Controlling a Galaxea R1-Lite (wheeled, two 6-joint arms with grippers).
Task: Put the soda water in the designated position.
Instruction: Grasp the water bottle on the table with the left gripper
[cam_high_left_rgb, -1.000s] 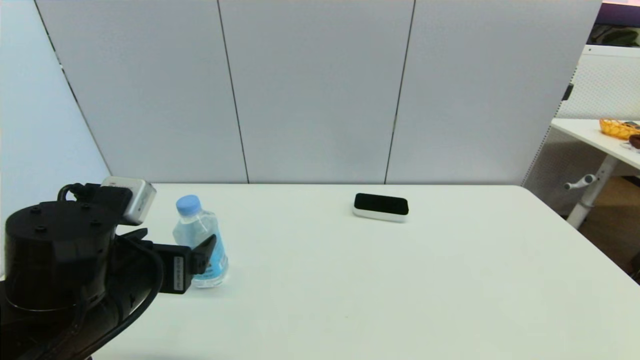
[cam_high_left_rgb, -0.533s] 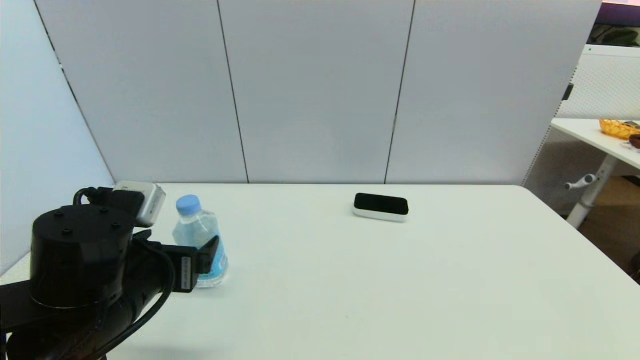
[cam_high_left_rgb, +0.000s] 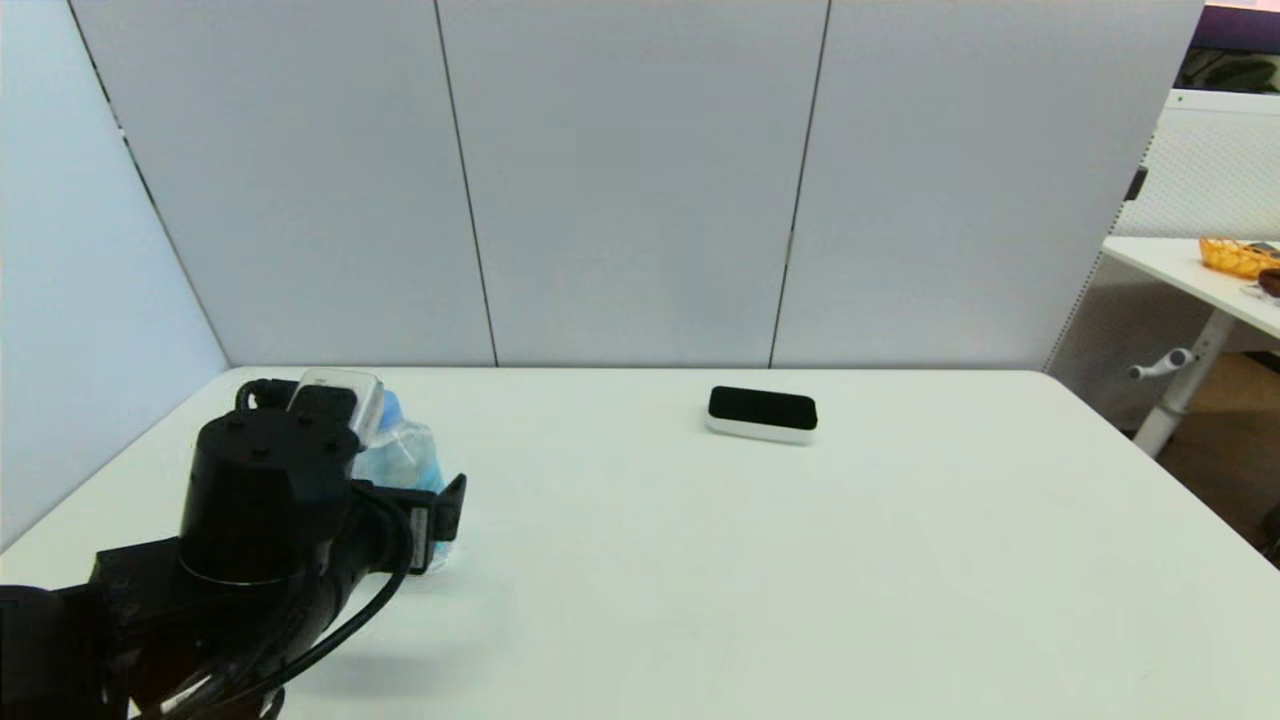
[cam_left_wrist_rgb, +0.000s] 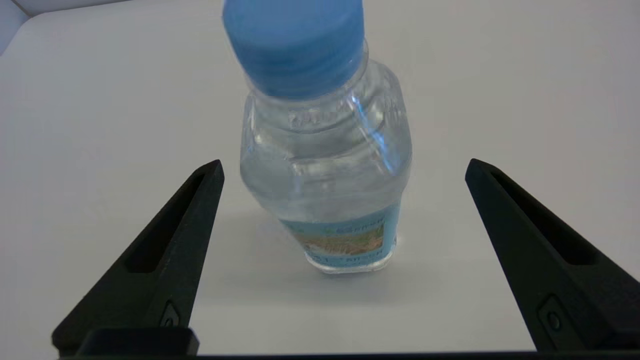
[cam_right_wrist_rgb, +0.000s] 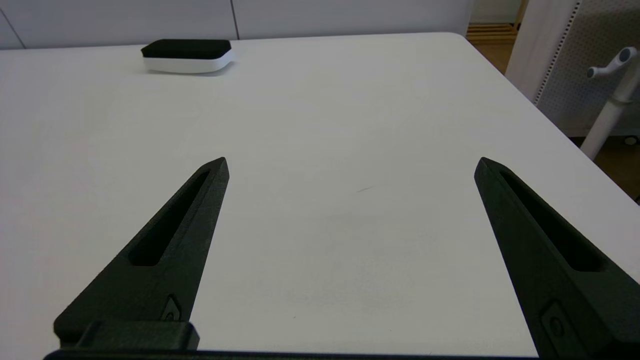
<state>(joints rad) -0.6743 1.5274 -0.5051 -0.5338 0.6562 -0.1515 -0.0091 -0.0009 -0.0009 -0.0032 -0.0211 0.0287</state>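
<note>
The soda water (cam_left_wrist_rgb: 325, 165) is a small clear bottle with a light-blue cap and a blue label, standing upright on the white table. My left gripper (cam_left_wrist_rgb: 345, 168) is open. Its two black fingers (cam_left_wrist_rgb: 170, 240) flank the bottle, with a gap on each side, and touch nothing. In the head view my left arm (cam_high_left_rgb: 265, 500) covers most of the soda water (cam_high_left_rgb: 408, 458) at the table's left. My right gripper (cam_right_wrist_rgb: 352, 165) hangs open over bare tabletop and is outside the head view. No mark shows the designated position.
A flat white device with a black top (cam_high_left_rgb: 762, 413) lies toward the back of the table, right of centre; the right wrist view also shows this device (cam_right_wrist_rgb: 186, 55). Grey panels close off the back. A second table with an orange basket (cam_high_left_rgb: 1235, 255) stands off to the right.
My left arm has moved forward and to the right, bringing its open fingers around the bottle; its wrist now hides part of the cap in the head view. The bottle has stayed in place.
</note>
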